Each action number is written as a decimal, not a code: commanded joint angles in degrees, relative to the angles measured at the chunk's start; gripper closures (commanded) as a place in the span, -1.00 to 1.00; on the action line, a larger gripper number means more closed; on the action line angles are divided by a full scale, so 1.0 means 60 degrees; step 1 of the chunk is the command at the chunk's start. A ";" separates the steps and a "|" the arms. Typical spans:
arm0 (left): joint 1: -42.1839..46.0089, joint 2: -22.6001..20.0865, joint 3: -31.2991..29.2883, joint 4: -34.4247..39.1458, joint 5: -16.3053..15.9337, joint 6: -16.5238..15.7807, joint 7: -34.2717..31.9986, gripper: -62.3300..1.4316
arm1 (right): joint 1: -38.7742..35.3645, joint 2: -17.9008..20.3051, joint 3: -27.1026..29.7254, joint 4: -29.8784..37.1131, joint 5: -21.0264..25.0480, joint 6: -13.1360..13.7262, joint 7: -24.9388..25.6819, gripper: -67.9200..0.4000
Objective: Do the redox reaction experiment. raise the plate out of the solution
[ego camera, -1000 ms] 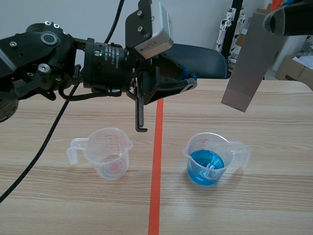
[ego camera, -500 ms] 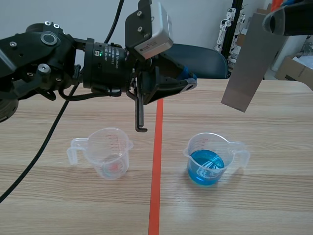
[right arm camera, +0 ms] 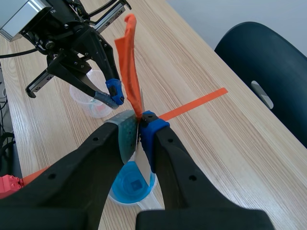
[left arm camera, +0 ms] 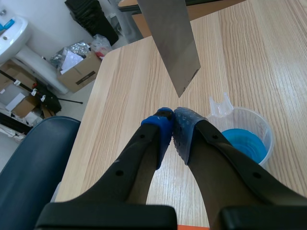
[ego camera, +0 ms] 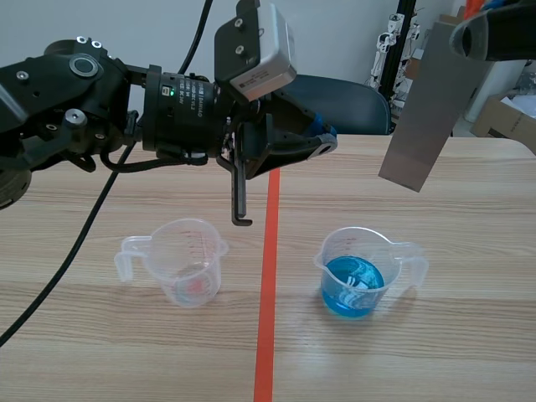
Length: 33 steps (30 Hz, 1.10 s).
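At upper right of the scene view, the right gripper (ego camera: 466, 38) stays clamped on the plate (ego camera: 423, 117), unmoved, hanging clear above the beaker of blue solution (ego camera: 356, 272) at lower right. The raise looks done. At centre, the left gripper (ego camera: 322, 141) is closed and empty.

Scene view, upper right: right gripper (ego camera: 479, 38) cut by frame edge; upper end of metal plate (ego camera: 423, 126) hidden behind it, apparently clamped.

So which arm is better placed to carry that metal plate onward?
Right: the right pincer is shut on the plate, held clear of the blue solution. The left pincer is shut, holding nothing.
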 commanded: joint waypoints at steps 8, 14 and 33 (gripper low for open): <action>-0.0127 0.0025 -0.0007 0.0117 -0.0102 -0.0015 -0.0124 0.83 | 0.0164 0.0109 0.0113 0.0029 0.0131 0.0022 0.0106 0.97; -0.0127 0.0025 -0.0007 0.0117 -0.0102 -0.0015 -0.0127 0.83 | 0.0164 0.0109 0.0113 0.0029 0.0131 0.0022 0.0066 0.97; -0.0127 0.0025 -0.0007 0.0117 -0.0102 -0.0011 -0.0127 0.83 | 0.0164 0.0109 0.0113 0.0029 0.0131 0.0022 0.0036 0.97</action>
